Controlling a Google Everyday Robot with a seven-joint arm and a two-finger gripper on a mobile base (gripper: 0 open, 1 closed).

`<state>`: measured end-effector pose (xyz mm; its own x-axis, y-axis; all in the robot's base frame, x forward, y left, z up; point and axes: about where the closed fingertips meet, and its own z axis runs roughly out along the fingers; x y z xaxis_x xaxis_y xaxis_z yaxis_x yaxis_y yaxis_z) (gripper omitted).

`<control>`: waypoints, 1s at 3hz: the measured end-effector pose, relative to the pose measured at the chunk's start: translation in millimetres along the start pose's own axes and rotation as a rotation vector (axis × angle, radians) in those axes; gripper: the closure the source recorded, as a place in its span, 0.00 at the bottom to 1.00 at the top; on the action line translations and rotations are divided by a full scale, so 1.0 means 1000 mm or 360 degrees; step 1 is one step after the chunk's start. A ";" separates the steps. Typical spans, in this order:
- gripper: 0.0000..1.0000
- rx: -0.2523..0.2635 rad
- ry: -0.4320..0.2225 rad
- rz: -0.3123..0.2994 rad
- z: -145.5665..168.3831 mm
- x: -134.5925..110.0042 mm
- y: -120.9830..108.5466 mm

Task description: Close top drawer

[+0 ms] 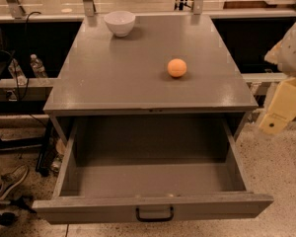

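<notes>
The top drawer (pixel 153 207) of the grey metal cabinet (pixel 148 83) is pulled fully out toward me and is empty inside. Its flat front runs along the bottom of the view, with a black loop handle (pixel 154 214) at its centre. My gripper (pixel 281 107) hangs at the right edge of the view, cream-coloured, beside the cabinet's right front corner and well above the floor. It is apart from the drawer and touches nothing.
A white bowl (pixel 120 22) stands at the back of the cabinet top and an orange ball (pixel 176 67) lies right of centre. A water bottle (pixel 37 65) and cables sit on the left. A shoe (pixel 7 181) shows at lower left on the speckled floor.
</notes>
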<state>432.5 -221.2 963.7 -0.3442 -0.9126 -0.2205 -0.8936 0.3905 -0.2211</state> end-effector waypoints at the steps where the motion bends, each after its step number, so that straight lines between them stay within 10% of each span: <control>1: 0.00 -0.0155 0.0099 0.0223 0.044 0.020 0.031; 3: 0.00 -0.0335 0.0279 0.0426 0.097 0.043 0.077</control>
<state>377.2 -218.7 845.4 -0.6014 -0.7955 -0.0739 -0.7986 0.6013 0.0260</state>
